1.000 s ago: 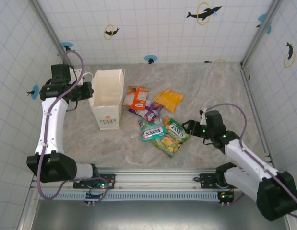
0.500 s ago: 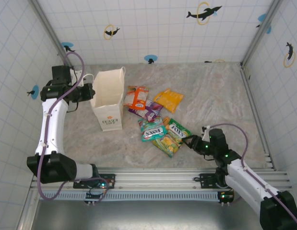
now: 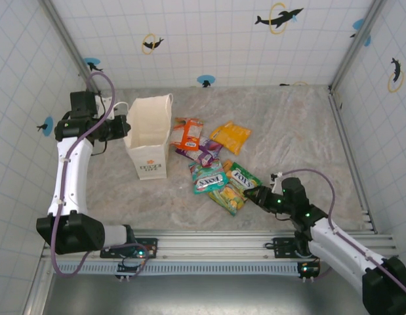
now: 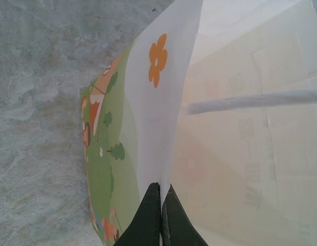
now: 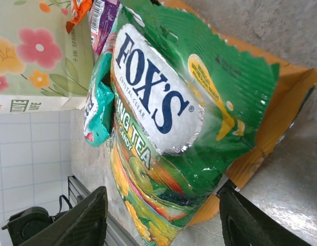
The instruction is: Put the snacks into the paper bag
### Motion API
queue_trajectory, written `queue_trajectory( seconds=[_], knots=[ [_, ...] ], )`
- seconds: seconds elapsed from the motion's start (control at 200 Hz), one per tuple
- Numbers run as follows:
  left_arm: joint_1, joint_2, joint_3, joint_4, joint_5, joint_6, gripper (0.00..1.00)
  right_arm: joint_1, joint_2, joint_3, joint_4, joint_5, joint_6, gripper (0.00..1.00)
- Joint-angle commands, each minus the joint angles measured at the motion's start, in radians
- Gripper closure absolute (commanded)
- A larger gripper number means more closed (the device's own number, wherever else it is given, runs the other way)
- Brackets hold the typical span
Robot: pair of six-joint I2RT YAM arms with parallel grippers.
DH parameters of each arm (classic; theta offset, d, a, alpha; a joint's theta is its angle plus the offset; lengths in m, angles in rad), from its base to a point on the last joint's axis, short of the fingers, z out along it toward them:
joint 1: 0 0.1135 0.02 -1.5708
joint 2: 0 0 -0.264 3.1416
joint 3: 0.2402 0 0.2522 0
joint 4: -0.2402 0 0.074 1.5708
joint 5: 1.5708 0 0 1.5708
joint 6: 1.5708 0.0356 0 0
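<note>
The snacks (image 3: 212, 161) lie heaped on the worktop (image 3: 288, 131), and a pick-up looks in hand: the low, outstretched right claw (image 5: 161, 205) stands open astride the green packet's (image 5: 189, 113) near end and must next close and lift, while beyond, the raised left claw (image 4: 161, 197) pinches the paper bag (image 3: 149, 141) by its rim.

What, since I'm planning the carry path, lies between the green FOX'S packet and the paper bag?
In the top view, the teal FOX'S packet, then a strip of bare table.

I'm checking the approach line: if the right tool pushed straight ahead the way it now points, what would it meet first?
Most likely the green FOX'S packet, lying right ahead between its open fingers.
</note>
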Motion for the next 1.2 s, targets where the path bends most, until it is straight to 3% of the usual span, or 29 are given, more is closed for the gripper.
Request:
queue_trajectory(
  seconds=[0.0,0.41,0.681,0.901,1.066,1.196],
  knots=[
    [0.008,-0.017,-0.014,0.011,0.034,-0.004,1.0,0.015,0.036,-0.025,0.09,0.021,0.025,0.38],
    [0.008,-0.013,-0.022,0.023,0.061,-0.008,1.0,0.014,0.188,-0.049,0.335,-0.011,0.048,0.45],
    [0.008,-0.006,-0.021,0.027,0.084,-0.013,1.0,0.012,0.305,-0.086,0.534,-0.046,0.078,0.45],
    [0.008,-0.007,-0.02,0.026,0.081,-0.02,1.0,0.011,0.336,-0.096,0.578,-0.03,0.055,0.57],
    [0.008,-0.011,-0.02,0.024,0.078,-0.027,1.0,0.009,0.287,-0.095,0.56,-0.014,0.041,0.76],
    [0.008,-0.016,-0.017,0.03,0.054,-0.046,1.0,0.008,0.188,-0.059,0.451,0.043,0.006,0.86]
  ],
)
